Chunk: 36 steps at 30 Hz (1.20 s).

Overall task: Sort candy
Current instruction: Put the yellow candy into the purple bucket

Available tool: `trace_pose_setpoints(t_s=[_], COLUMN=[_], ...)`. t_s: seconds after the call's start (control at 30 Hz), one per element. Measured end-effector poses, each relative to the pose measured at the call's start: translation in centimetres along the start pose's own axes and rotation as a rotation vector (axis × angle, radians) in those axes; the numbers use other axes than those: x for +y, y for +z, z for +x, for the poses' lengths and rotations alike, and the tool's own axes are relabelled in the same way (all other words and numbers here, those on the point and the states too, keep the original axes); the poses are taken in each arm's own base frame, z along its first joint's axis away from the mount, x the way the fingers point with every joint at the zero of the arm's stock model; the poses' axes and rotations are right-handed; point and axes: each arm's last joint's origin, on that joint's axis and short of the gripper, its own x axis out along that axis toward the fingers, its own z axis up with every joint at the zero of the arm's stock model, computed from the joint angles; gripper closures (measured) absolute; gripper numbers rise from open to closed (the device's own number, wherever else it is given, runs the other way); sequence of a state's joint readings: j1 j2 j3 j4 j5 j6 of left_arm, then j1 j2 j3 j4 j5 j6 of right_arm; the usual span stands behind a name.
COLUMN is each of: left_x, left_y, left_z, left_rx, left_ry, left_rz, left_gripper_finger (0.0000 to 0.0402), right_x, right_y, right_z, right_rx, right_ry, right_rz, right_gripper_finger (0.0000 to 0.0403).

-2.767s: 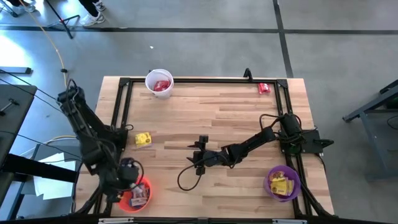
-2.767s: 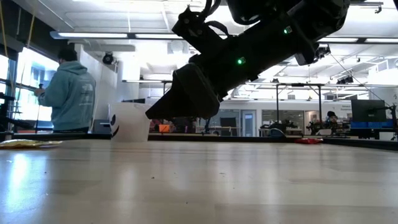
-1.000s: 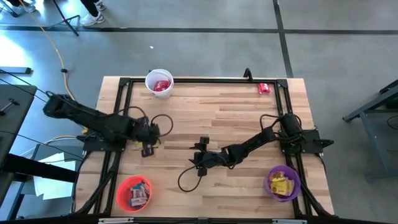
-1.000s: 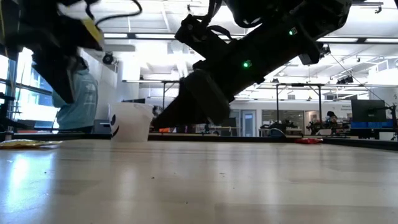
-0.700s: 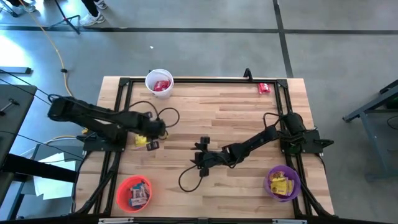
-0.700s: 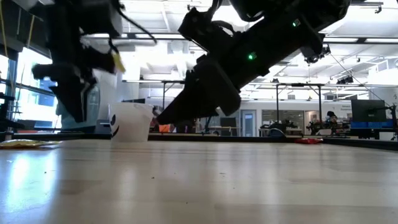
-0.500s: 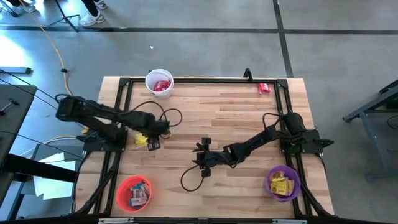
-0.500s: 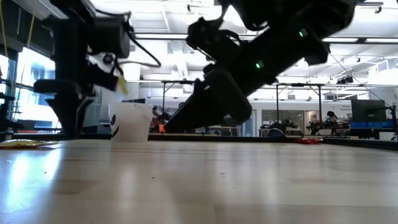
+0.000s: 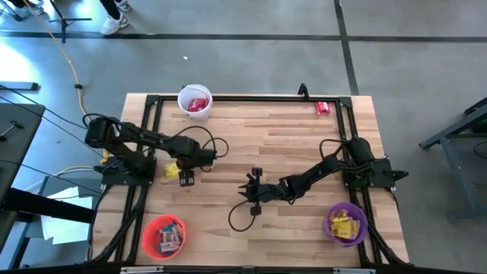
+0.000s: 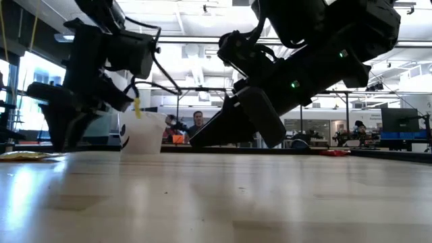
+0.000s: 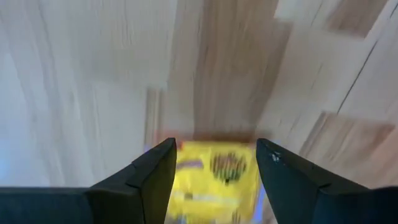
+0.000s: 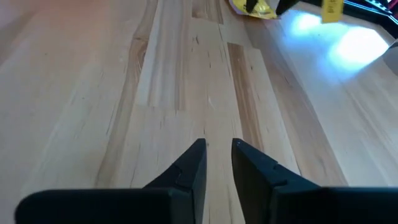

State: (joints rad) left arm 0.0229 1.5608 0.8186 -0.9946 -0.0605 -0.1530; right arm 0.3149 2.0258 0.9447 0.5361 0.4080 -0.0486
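Reaching out low from the table's left edge, my left gripper (image 9: pixel 186 176) sits w/ fingers spread over the yellow candy (image 11: pixel 214 180) on the wood. Right gripper (image 9: pixel 252 190) stretches toward table centre, fingers (image 12: pixel 186 168) nearly together, nothing betw them.
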Motion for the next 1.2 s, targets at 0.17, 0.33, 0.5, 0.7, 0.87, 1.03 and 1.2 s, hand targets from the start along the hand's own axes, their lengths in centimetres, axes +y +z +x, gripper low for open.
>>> trace_pose_setpoints(t_s=[0.17,0.33,0.5,0.7,0.87,1.03,1.2], left_x=[0.0,0.1,0.2,0.1,-0.1,-0.9,-2.1], left_y=[-0.8,-1.2,-1.5,-1.2,-0.9,0.0,1.0], left_z=[0.3,1.3,2.0,2.9,3.5,2.3,0.4], left_rx=[0.076,0.075,0.083,0.152,0.205,0.132,-0.019], left_ry=[0.009,0.016,0.061,0.074,0.07,0.154,0.104], left_rz=[0.005,0.007,-0.009,-0.001,0.033,0.106,0.116], left_gripper_finger=[0.0192,0.0192,0.0198,0.0275,0.038,0.0394,0.0401], right_x=[0.0,0.0,0.0,0.0,0.0,0.2,0.4], right_y=[0.0,-0.1,-0.1,-0.1,-0.1,-0.2,0.4], right_z=[0.0,0.0,0.0,0.0,0.0,-0.1,-1.3], right_rx=[0.005,0.006,0.007,0.007,0.008,0.019,0.058], right_ry=[0.0,0.0,0.0,0.0,0.0,0.005,-0.012], right_rz=[0.013,0.013,0.016,0.016,0.015,0.007,-0.023], right_gripper_finger=[0.0335,0.0335,0.0335,0.0335,0.0335,0.0335,0.0335])
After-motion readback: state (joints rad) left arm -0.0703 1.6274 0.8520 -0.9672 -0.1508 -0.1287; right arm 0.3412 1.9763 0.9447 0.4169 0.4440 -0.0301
